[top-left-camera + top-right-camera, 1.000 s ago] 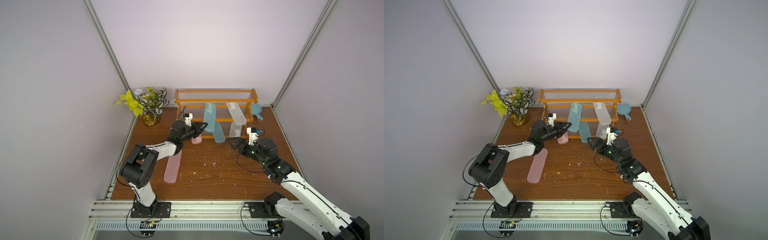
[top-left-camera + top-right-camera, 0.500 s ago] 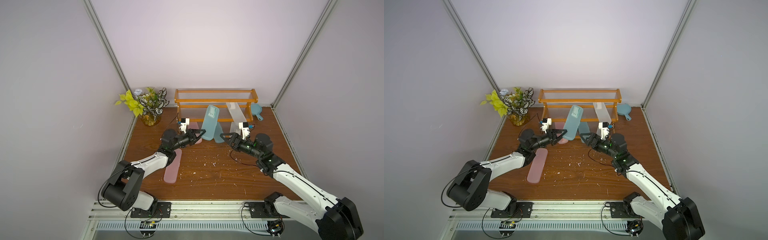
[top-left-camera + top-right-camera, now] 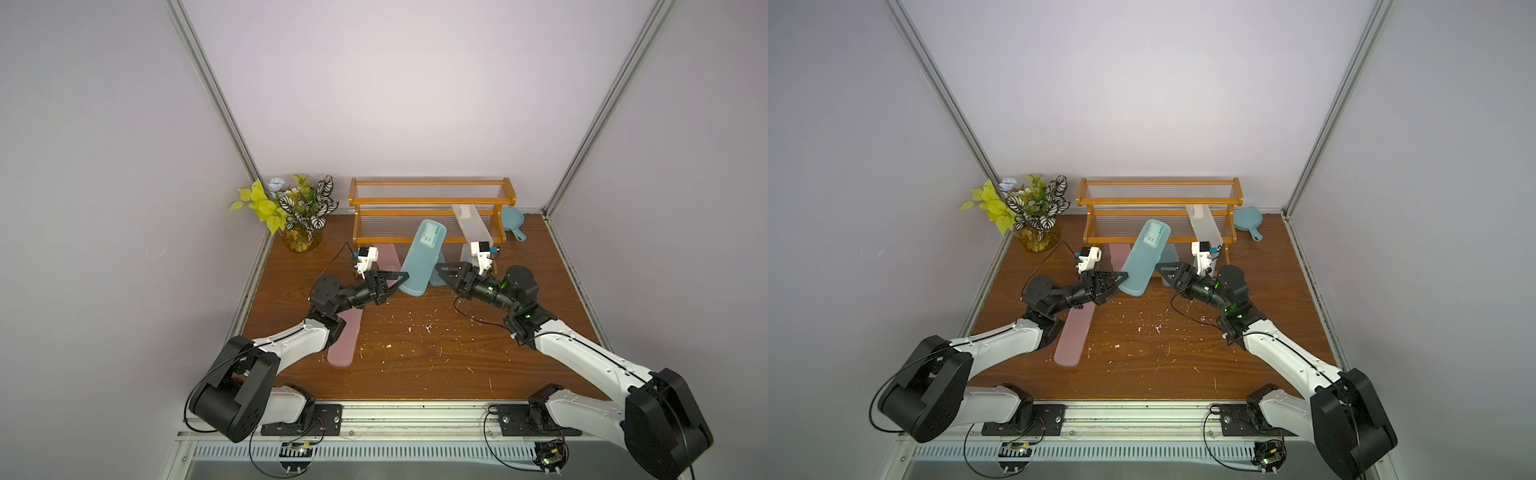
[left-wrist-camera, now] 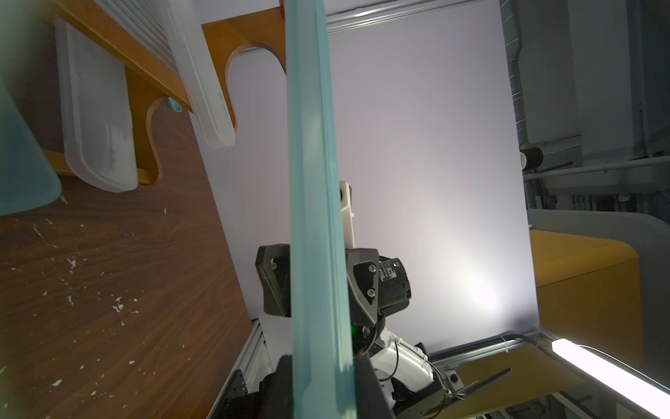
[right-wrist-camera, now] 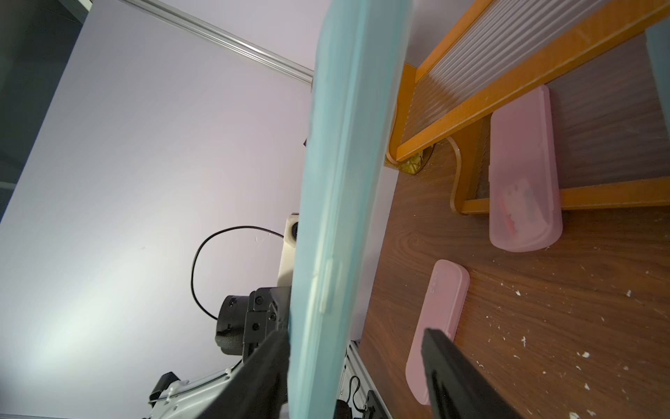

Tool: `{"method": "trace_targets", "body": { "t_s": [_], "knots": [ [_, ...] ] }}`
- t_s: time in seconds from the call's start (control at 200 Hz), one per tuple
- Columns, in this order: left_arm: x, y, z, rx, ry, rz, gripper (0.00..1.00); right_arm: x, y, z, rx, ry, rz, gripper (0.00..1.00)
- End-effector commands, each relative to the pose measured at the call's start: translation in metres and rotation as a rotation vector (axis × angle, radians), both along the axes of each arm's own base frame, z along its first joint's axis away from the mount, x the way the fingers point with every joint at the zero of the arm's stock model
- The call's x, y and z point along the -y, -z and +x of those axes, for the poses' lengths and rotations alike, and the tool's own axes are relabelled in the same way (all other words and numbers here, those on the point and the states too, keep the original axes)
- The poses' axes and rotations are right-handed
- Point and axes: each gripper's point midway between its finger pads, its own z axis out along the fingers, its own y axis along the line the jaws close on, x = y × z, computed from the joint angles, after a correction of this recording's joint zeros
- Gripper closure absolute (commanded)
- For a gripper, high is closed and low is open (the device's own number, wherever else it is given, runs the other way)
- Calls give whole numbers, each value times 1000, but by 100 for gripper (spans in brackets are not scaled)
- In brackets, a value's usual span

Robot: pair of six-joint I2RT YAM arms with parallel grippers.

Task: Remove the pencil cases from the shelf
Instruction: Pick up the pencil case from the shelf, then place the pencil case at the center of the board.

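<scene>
A teal pencil case (image 3: 422,257) (image 3: 1144,257) hangs tilted in the air in front of the shelf (image 3: 432,201) (image 3: 1158,201). My left gripper (image 3: 405,276) (image 3: 1123,276) (image 4: 322,366) is shut on its lower left edge. My right gripper (image 3: 438,270) (image 3: 1160,270) (image 5: 357,341) straddles the opposite edge, open: one finger touches the case (image 5: 344,181) and the other stands apart. A frosted clear case (image 3: 471,222) slants across the shelf's tiers. A pink case (image 3: 388,259) (image 5: 522,181) and a second teal case (image 3: 1169,253) lean on the bottom tier. Another pink case (image 3: 347,340) lies on the table.
A second clear case (image 4: 98,127) leans at the shelf's foot. A small teal pan (image 3: 512,218) sits right of the shelf and a potted plant (image 3: 297,212) stands at its left. White crumbs are scattered over the wooden table (image 3: 415,365). Walls close in on three sides.
The left gripper has drawn the teal case away from the shelf toward the front and tilted it. The right gripper has come in to its other edge, jaws narrowing.
</scene>
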Motion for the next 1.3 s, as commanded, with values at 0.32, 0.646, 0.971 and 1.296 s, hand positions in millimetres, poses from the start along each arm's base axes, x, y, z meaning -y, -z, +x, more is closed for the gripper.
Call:
{"method": "trace_targets", "body": {
  "t_s": [0.32,0.646,0.971,1.296],
  "knots": [
    [3,-39,-30,85,130,-206,98,-15,-56,8,130,-73,118,44],
    [10,-39,-23,99,108,-182,99,-19,-57,11,119,-81,134,59],
    [13,-28,-19,88,78,-107,81,-18,-53,7,106,-92,150,73],
    [8,2,-9,22,-32,52,25,-11,-19,-6,51,-74,59,75]
  ]
}}
